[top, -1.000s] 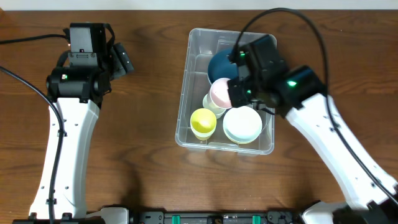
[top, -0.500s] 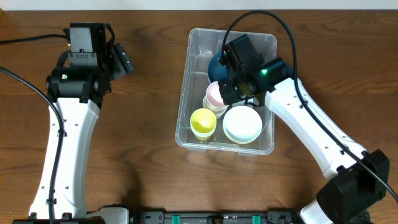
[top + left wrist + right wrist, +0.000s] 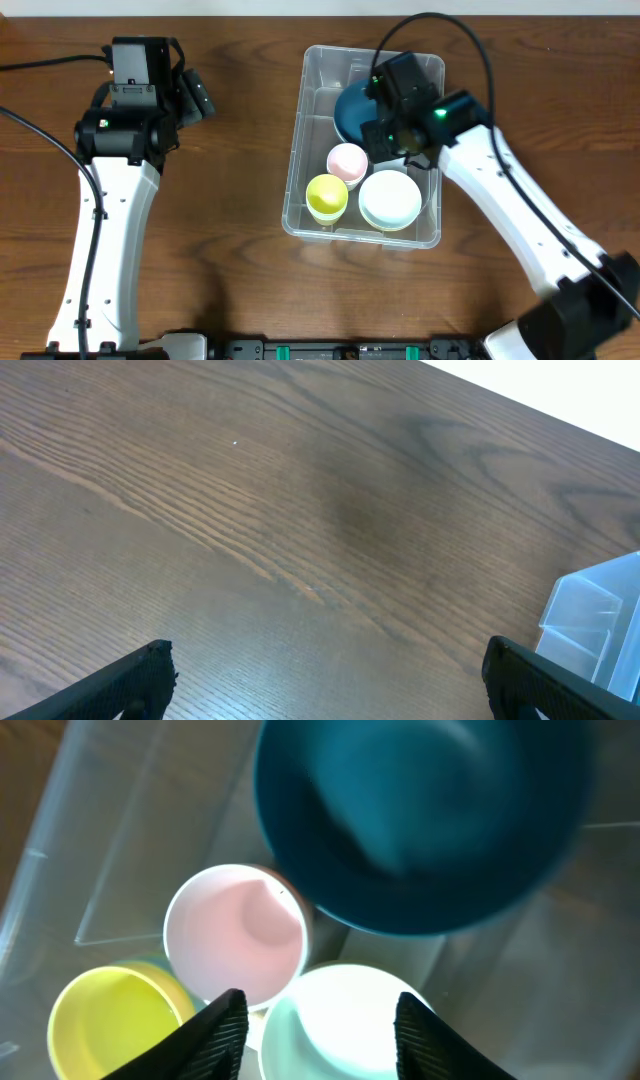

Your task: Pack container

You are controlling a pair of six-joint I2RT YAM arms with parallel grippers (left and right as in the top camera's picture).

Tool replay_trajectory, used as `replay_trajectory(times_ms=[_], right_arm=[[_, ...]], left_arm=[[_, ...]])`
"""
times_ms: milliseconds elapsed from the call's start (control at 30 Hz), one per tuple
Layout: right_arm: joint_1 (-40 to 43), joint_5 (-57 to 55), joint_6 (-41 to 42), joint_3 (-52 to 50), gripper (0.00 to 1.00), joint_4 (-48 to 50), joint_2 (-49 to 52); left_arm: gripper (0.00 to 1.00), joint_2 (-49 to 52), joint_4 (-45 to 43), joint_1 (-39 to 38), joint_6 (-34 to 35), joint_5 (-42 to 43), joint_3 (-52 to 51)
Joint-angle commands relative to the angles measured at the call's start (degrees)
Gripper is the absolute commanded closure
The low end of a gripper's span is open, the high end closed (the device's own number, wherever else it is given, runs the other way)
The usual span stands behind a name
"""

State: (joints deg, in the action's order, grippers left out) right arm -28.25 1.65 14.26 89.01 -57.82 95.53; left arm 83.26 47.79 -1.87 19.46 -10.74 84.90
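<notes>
Yellow cup and white bowl sit side by side at the near end of the container, which stands on the table right of centre.

1. Middle zone: the pink cup stands upright, just behind the yellow cup and touching or nearly touching the white bowl.
2. Far zone: the blue bowl sits upright, clear of the far end. Its lower edge overlaps the pink cup's rim in the right wrist view.
3. Right gripper: hovers above the middle zone, over the gap between pink cup and white bowl. The jaws stand apart with nothing between them.
4. Left gripper: hangs over bare table, well apart from the container, whose corner shows at the edge of the left wrist view. The jaws are spread wide and empty.

Status, as a judgement: every vessel in view lies inside the container, so packing appears complete or nearly so. Remaining work is probably to lift the right arm clear without knocking the blue bowl. Whether further items wait outside the views cannot be told.
</notes>
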Motion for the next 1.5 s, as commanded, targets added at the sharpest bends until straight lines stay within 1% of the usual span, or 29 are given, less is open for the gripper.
replay_trajectory(times_ms=[0, 67, 100, 133, 200, 300, 500, 567, 867, 967, 1133, 1233, 1367, 1467], right_arm=[[0.55, -0.13, -0.74, 0.17, 0.48, -0.09, -9.2], [0.39, -0.13, -1.31, 0.17, 0.46, -0.48, -13.42], [0.37, -0.13, -1.31, 0.17, 0.41, -0.94, -15.34], [0.39, -0.15, -1.31, 0.17, 0.34, -1.57, -17.53], [0.46, -0.13, -1.27, 0.17, 0.01, -2.51, -21.0], [0.46, -0.13, -1.25, 0.17, 0.01, -2.84, -26.12], [0.46, -0.28, -1.66, 0.17, 0.01, -3.91, -32.33], [0.46, -2.49, -5.92, 0.17, 0.01, -6.93, -33.86], [0.46, -3.58, -6.86, 0.17, 0.01, -18.27, -35.63], [0.46, -6.67, -8.7, 0.17, 0.01, -19.69, -35.63], [0.46, -12.0, -11.32, 0.17, 0.01, -16.46, -35.63], [0.59, -12.11, -17.73, -0.76, 0.01, -9.53, -36.33], [2.14, -8.2, -27.08, -6.36, 0.01, 3.3, -43.28], [3.65, -5.75, -29.77, -13.09, 0.01, 10.71, -50.36]], left_arm=[[0.02, 0.22, 0.15, 0.24, -0.13, -0.46, 0.61], [0.02, 0.22, 0.15, 0.24, -0.13, -0.46, 0.61], [0.02, 0.22, 0.15, 0.24, -0.13, -0.46, 0.61], [0.02, 0.22, 0.15, 0.24, -0.13, -0.46, 0.61], [0.02, 0.22, 0.15, 0.24, -0.13, -0.46, 0.61], [0.02, 0.22, 0.15, 0.24, -0.13, -0.46, 0.61], [0.02, 0.22, 0.15, 0.24, -0.13, -0.46, 0.61], [0.02, 0.22, 0.15, 0.24, -0.13, -0.46, 0.61], [0.02, 0.22, 0.15, 0.24, -0.13, -0.46, 0.61], [0.02, 0.22, 0.15, 0.24, -0.13, -0.46, 0.61], [0.02, 0.22, 0.15, 0.24, -0.13, -0.46, 0.61], [0.02, 0.22, 0.15, 0.24, -0.13, -0.46, 0.61], [0.02, 0.22, 0.15, 0.24, -0.13, -0.46, 0.61], [0.02, 0.22, 0.15, 0.24, -0.13, -0.46, 0.61]])
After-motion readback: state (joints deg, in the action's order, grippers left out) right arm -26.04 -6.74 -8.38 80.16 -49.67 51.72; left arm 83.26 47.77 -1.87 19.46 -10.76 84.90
